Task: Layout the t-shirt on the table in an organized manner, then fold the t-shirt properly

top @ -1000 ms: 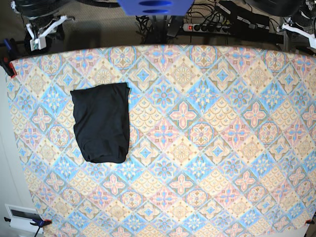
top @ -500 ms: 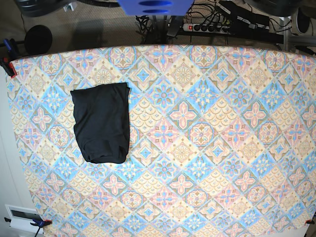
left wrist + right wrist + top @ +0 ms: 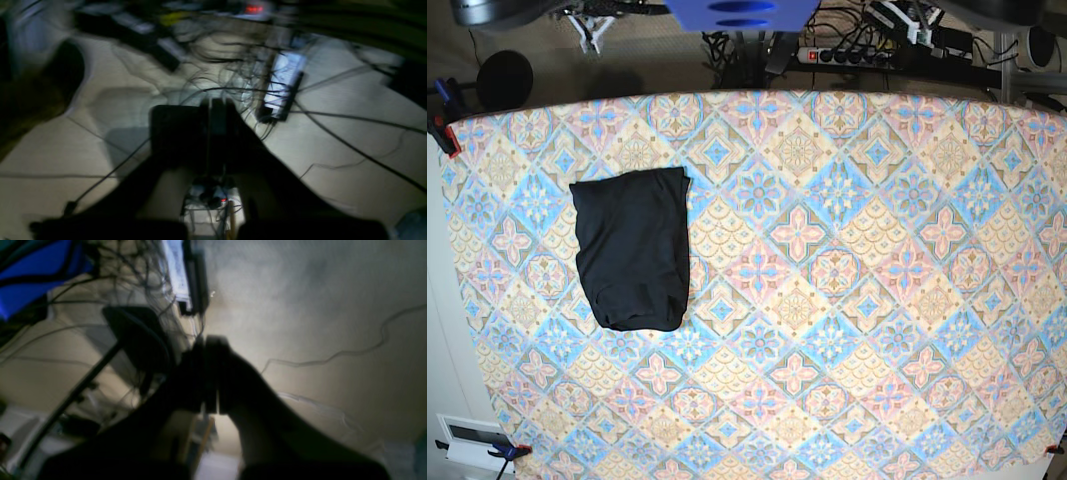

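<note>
The black t-shirt (image 3: 632, 250) lies folded into a compact upright rectangle on the left part of the patterned table (image 3: 847, 300). Neither gripper is near it. In the left wrist view my left gripper (image 3: 213, 108) is shut with nothing in it, its dark fingers pressed together above a floor strewn with cables. The right wrist view shows my right gripper (image 3: 210, 343) likewise shut and empty over the floor. In the base view large dark links and small white parts of the two arms show beyond the table's far edge.
Behind the table are a power strip (image 3: 847, 55), tangled cables (image 3: 233, 60) and a round black object (image 3: 505, 80). A blue mount (image 3: 742, 12) hangs at top centre. Clamps (image 3: 442, 130) hold the cloth at the left corner. A white box (image 3: 472, 440) sits at lower left.
Both arms have drawn further back from the table's far corners toward the top edge of the base view. The t-shirt has not moved.
</note>
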